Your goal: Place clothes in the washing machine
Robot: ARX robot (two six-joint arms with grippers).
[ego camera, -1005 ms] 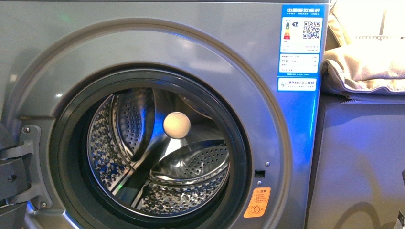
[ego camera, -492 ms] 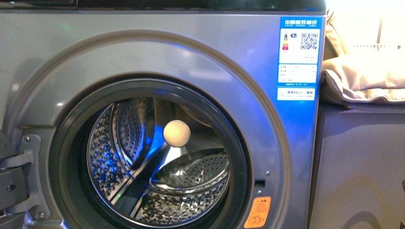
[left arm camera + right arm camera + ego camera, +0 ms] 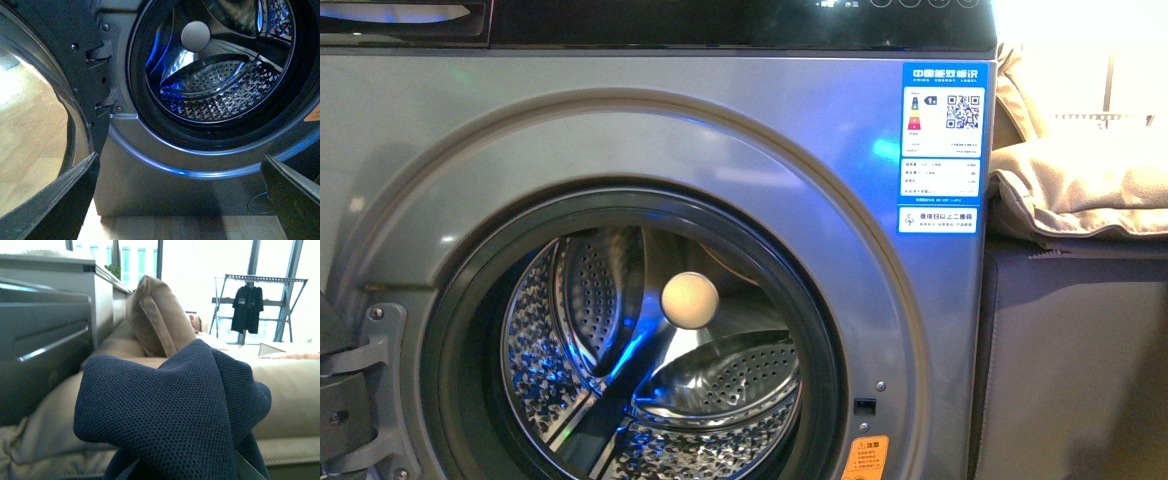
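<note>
While the front view has risen up the washing machine (image 3: pixel 620 130), the left gripper (image 3: pixel 179 157) hangs spread, empty, facing the drum (image 3: pixel 220 90); clothes (image 3: pixel 170 410) bunch against the right gripper, whose hold I cannot tell, so loading awaits.

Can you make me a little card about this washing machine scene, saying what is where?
washing machine: grey, front-loading
door: swung open
drum: shiny steel, no clothes inside yet
clothes: dark blue, filling the right wrist view, in front of a beige cushion
left gripper: open, facing the drum
right gripper: fingers hidden behind the clothes, so its grip cannot be seen
</note>
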